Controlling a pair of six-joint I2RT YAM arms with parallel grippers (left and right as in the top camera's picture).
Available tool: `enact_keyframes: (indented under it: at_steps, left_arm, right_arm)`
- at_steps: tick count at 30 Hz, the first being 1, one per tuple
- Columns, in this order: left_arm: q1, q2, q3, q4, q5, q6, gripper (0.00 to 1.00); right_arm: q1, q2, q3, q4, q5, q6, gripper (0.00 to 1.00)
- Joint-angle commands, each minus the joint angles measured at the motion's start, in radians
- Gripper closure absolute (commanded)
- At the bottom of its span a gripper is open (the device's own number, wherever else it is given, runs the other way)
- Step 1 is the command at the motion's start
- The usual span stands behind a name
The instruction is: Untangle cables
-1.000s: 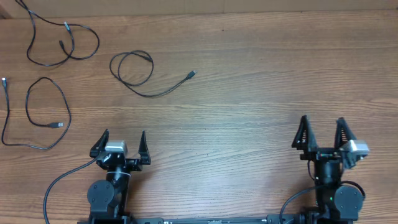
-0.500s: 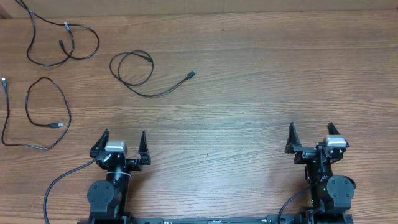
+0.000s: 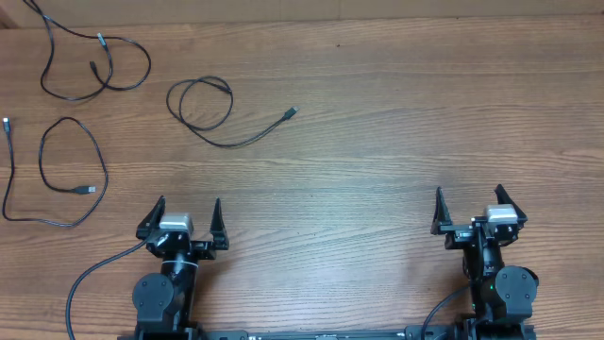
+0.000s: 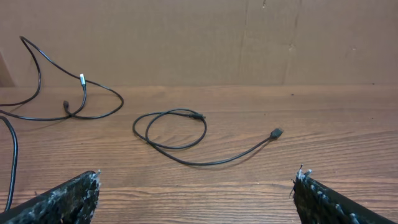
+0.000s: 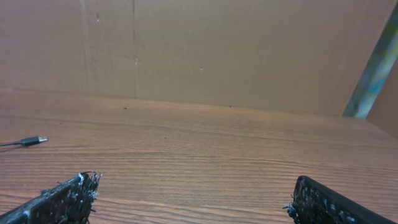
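Overhead, cables (image 3: 226, 144) are lying apart at upper left; left gripper (image 3: 188, 204) and right gripper (image 3: 469, 194) are resting spread, empty, at bottom.

The wooden table (image 3: 396, 123) carries three thin black cables, none touching. The first cable (image 3: 100, 40) sprawls far out at ten o'clock. The second cable (image 3: 88, 190) loops at nine o'clock by the edge. The third cable (image 3: 225, 144) lies at ten o'clock, nearer the middle.
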Motion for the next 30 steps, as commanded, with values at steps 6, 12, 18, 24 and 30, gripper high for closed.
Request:
enact_keyframes:
  at_steps: [6, 12, 18, 24, 30]
  left_arm:
    - [-0.006, -0.009, -0.007, 0.001, -0.006, 0.015, 0.00]
    - [-0.006, -0.009, -0.007, 0.001, -0.006, 0.015, 0.00]
    - [-0.006, -0.009, -0.007, 0.001, -0.006, 0.015, 0.00]
    - [-0.006, -0.009, -0.007, 0.001, -0.006, 0.015, 0.00]
    - [-0.006, -0.009, -0.007, 0.001, -0.006, 0.015, 0.01]
  right_arm:
    - [-0.007, -0.008, -0.011, 0.006, -0.001, 0.071, 0.00]
    - [-0.028, -0.008, -0.011, 0.006, -0.001, 0.071, 0.00]
    - [-0.028, -0.008, -0.011, 0.006, -0.001, 0.071, 0.00]
    - [-0.028, -0.008, -0.011, 0.006, -0.001, 0.071, 0.00]
    - [-0.028, -0.008, -0.011, 0.006, -0.001, 0.071, 0.00]
